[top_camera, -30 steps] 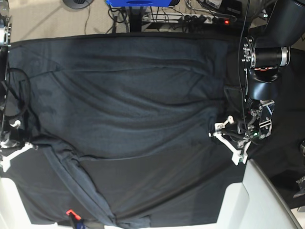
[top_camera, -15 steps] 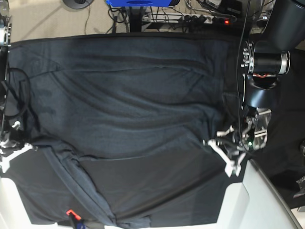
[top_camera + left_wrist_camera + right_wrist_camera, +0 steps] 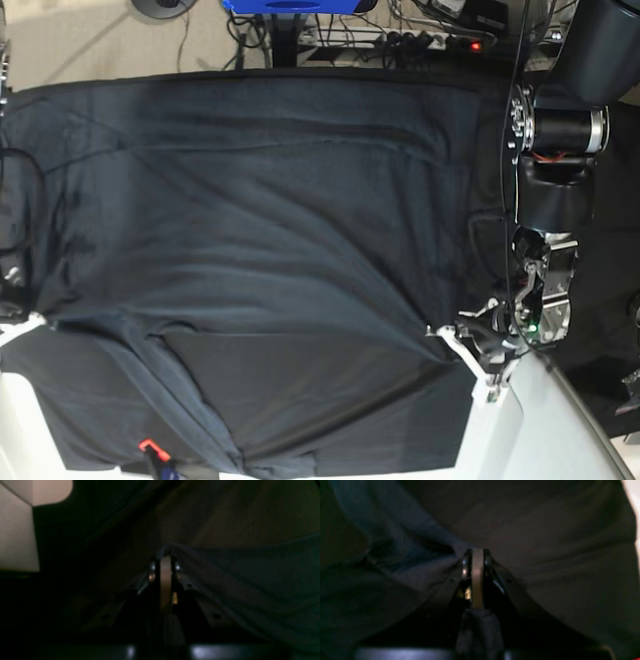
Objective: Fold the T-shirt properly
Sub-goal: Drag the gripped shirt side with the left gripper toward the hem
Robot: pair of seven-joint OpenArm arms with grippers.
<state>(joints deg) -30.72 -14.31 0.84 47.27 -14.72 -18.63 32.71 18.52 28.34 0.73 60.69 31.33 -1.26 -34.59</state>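
Note:
The charcoal T-shirt [image 3: 270, 220] lies spread wide over the black table cloth [image 3: 330, 400], stretched between both arms. In the base view my left gripper [image 3: 442, 334] sits at the shirt's right lower corner, shut on the fabric. The left wrist view shows its fingers [image 3: 165, 556] pressed together with a peak of T-shirt [image 3: 250, 580] pinched at the tip. My right gripper [image 3: 28, 320] is at the left edge, shut on the shirt's other corner. Its wrist view shows the gripper [image 3: 477, 552] closed with T-shirt folds [image 3: 395, 562] bunched against it.
White table corners show at the front right [image 3: 500, 430] and front left [image 3: 20, 420]. A small red-orange object [image 3: 147, 446] lies at the near edge beside a twisted strip of cloth [image 3: 180, 400]. Cables and a power strip [image 3: 430, 40] run behind the table.
My left gripper moved toward the near edge and closed on the shirt's edge. The right gripper shifted slightly left. The shirt now lies tauter, with fewer folds.

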